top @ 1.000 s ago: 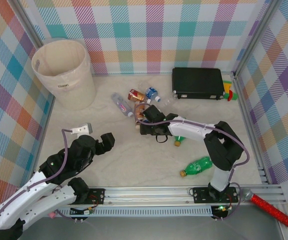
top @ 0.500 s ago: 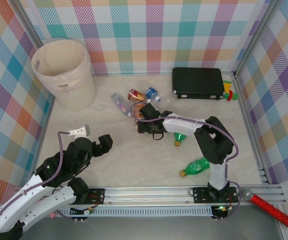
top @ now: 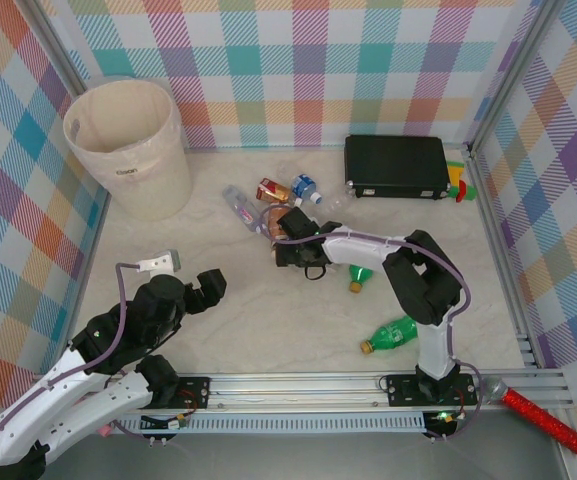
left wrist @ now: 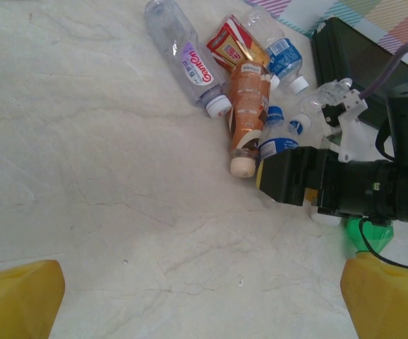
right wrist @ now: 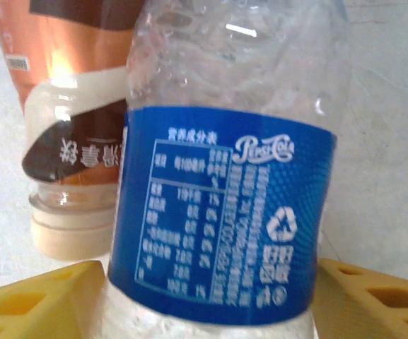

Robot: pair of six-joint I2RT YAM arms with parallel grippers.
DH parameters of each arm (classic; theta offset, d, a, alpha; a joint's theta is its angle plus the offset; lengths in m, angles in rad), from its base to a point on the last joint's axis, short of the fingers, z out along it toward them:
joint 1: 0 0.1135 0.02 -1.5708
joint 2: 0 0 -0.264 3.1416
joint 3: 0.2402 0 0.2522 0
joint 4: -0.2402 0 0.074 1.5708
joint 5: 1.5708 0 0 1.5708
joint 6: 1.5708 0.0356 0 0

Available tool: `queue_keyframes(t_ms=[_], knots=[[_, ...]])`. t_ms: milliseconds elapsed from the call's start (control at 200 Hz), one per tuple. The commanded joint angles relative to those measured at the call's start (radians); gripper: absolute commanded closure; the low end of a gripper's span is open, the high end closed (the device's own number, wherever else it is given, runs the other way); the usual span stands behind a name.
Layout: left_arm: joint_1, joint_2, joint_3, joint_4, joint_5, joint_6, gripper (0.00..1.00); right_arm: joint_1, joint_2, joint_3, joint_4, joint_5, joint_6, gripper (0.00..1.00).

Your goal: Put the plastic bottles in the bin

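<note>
Several plastic bottles (top: pixel 268 203) lie in a heap mid-table. My right gripper (top: pixel 288 248) is at the heap's near edge, open around a clear bottle with a blue label (right wrist: pixel 218 212); the yellow fingers (right wrist: pixel 41 300) are at both of its sides. An orange-labelled bottle (right wrist: pixel 69 134) lies right beside it. The left wrist view takes in the heap: a clear bottle with a purple label (left wrist: pixel 189 60), the orange-labelled one (left wrist: pixel 249 106) and the right gripper (left wrist: pixel 288 176). Two green bottles (top: pixel 393 333) (top: pixel 360 278) lie nearer the front. The beige bin (top: pixel 128 145) stands far left. My left gripper (top: pixel 208 285) hovers open over bare table.
A black rectangular case (top: pixel 396 165) lies at the back right, with a small yellow, green and red object (top: pixel 458 182) beside it. A red-handled tool (top: pixel 543 420) rests outside the frame rail at the front right. Checked walls enclose the table on three sides.
The right arm has folded in and its gripper has shifted a little left, open around the blue-labelled bottle. The left arm drew back slightly, then stayed still.
</note>
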Motion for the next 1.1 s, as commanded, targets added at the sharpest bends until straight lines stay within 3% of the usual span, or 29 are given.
queue_keyframes(t_ms=[0,115,355,620,880,1095], knots=[[-0.012,-0.007,-0.006,-0.014,0.011,-0.016,0.0,-0.009,0.01,0.014,0.01,0.005,-0.018,0.33],[-0.012,-0.012,-0.005,-0.011,0.007,-0.021,0.0,-0.004,-0.046,-0.038,0.056,-0.019,-0.019,0.39],[-0.013,-0.013,-0.028,0.044,0.002,-0.028,0.0,0.049,-0.201,-0.111,0.071,0.062,-0.075,0.39],[-0.012,-0.008,-0.057,0.152,0.032,-0.054,0.0,0.172,-0.397,-0.246,0.234,0.087,-0.231,0.38],[0.019,0.034,-0.046,0.343,0.165,-0.027,0.0,0.299,-0.534,-0.383,0.454,0.061,-0.368,0.4],[0.156,0.167,0.01,0.425,0.381,-0.03,0.05,0.35,-0.596,-0.447,0.537,0.015,-0.403,0.4]])
